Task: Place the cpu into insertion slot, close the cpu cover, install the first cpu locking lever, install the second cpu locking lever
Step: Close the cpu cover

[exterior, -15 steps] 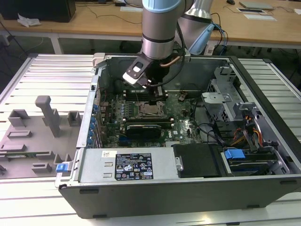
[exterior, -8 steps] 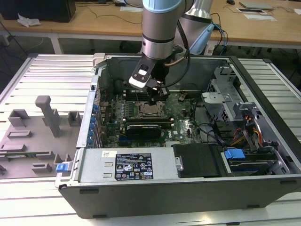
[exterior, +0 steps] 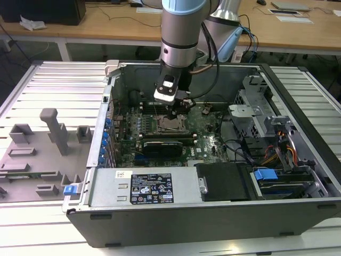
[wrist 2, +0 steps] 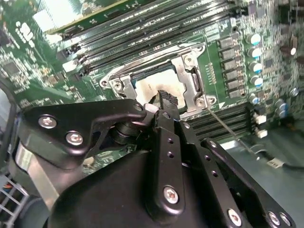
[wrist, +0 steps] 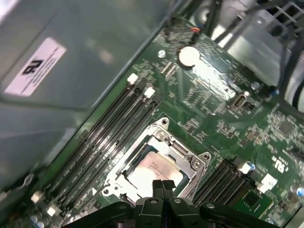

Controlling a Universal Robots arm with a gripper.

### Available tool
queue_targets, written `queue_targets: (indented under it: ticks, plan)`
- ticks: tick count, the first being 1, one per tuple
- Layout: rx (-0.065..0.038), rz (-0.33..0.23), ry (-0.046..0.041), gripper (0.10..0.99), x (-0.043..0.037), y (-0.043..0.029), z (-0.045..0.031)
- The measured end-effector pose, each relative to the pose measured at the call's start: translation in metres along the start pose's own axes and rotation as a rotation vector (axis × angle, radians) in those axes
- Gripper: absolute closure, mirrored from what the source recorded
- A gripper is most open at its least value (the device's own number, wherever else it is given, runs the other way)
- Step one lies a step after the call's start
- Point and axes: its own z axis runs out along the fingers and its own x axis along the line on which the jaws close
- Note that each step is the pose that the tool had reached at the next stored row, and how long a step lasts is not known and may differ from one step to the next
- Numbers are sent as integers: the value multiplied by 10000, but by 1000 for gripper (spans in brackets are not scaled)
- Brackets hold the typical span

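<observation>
Hovering low inside the open computer case [exterior: 213,226], the gripper [wrist: 162,186] is pointing its tips down at the insertion slot [exterior: 171,125]. Its two fingers are pressed together, and nothing is showing between them. The cpu [wrist: 148,167] is lying flat in the slot, with its shiny top facing up. The cpu cover [wrist: 192,164] is looking like it is down, with its metal frame sitting all around the shiny square. So the first two jobs are looking done. In the second wrist view, a thin locking lever [wrist 2: 225,127] is sticking up from the corner of the slot, out over the memory slots. It is not hooked, so both lever jobs are likely waiting.
</observation>
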Motion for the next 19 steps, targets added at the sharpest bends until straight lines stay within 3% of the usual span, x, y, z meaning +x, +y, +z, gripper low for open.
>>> queue_targets:
  ticks: [1,3,11,19]
  plan:
    - [4,-158,1,980,0,0,0]
    - [26,-1073,9,980,0,0,2]
    - [62,-2664,25,980,0,0,4]
    - [105,-4697,47,980,0,0,5]
